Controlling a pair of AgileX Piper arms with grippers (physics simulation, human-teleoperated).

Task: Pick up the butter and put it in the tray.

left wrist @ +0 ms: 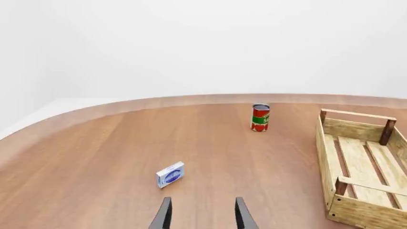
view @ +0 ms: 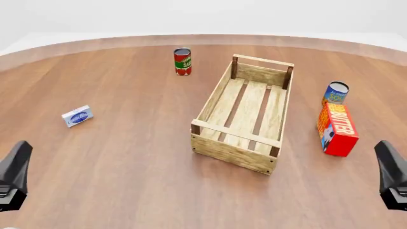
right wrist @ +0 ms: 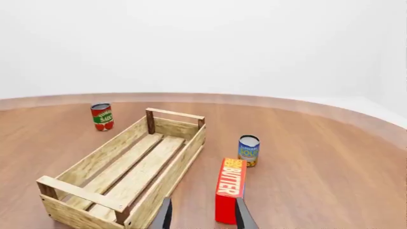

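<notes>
1. Left gripper (left wrist: 202, 217): your left arm sat at the near left edge of the table; its two dark fingers stood apart with nothing between them.
2. Small white-and-blue packet (view: 77, 116): it lay well left of the crate, on bare wood, ahead of your left gripper. Not your target.
3. Red tomato-sauce can (view: 182, 61): it stood upright at the far side, just left of the crate's far end.
4. Tray (view: 210, 148): the light-wood slatted crate lay mid-table, long axis running away from you, with nothing visible inside.
5. Blue-and-yellow can (view: 336, 93): it stood upright right of the crate, just behind the butter.
6. Butter (view: 337, 129): the red carton stood on a long edge right of the tray, near it but apart, lettered face up. It read as a stiff, light, smooth-sided box that might slip under a weak pinch; you would likely do best to close across its narrow width near mid-length.
7. Right gripper (right wrist: 202, 217): your right fingers were spread, holding nothing, with the butter just ahead of them.
</notes>
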